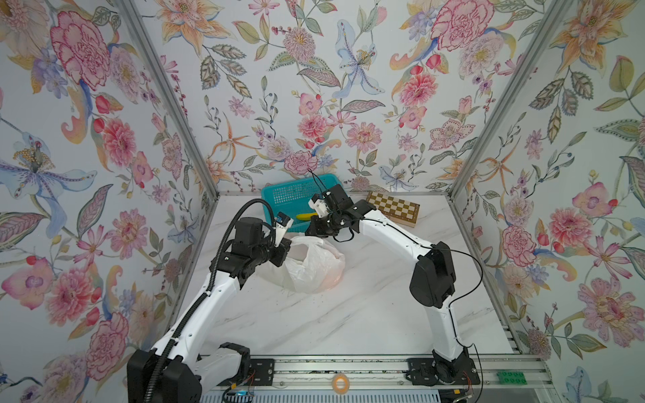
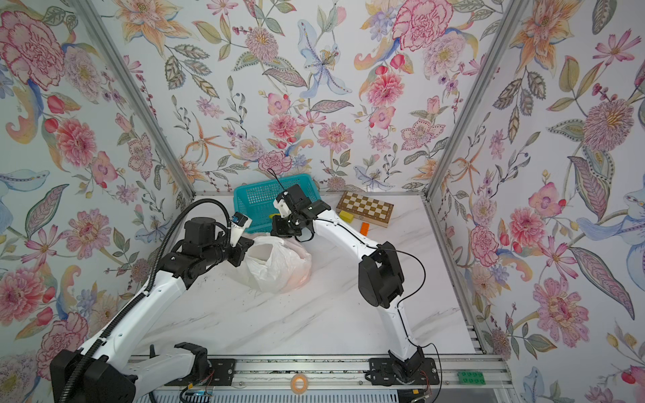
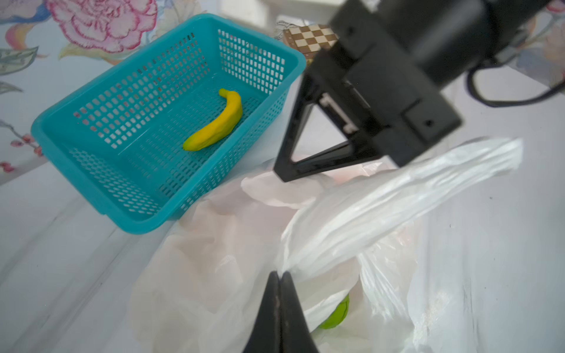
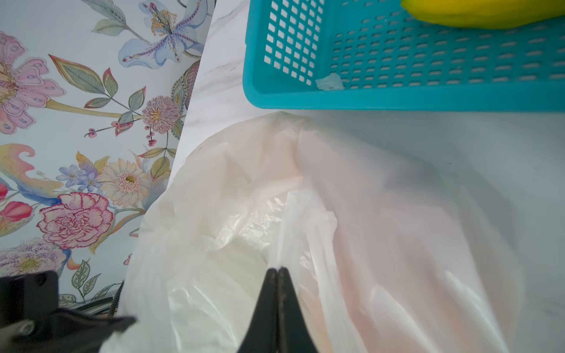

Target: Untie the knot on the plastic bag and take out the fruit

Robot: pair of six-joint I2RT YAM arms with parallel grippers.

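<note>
It was plainly a robot test cell, not a lived-in room. Floral wallpaper (image 1: 314,87) was pasted on flat panels held by bare aluminium posts (image 1: 167,94), boxing in a marble-look tabletop (image 1: 331,314). The left robot arm (image 1: 209,296) and the right robot arm (image 1: 441,324) were bolted to an aluminium rail (image 1: 349,370) along the front edge, where a roll of tape (image 1: 340,383) lay.

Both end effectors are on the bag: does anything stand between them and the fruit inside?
Only the plastic bag itself. The left end effector and right end effector are each shut on its film; a green fruit shows beneath a fold of it in the left wrist view. Nothing else visible intervenes.
</note>
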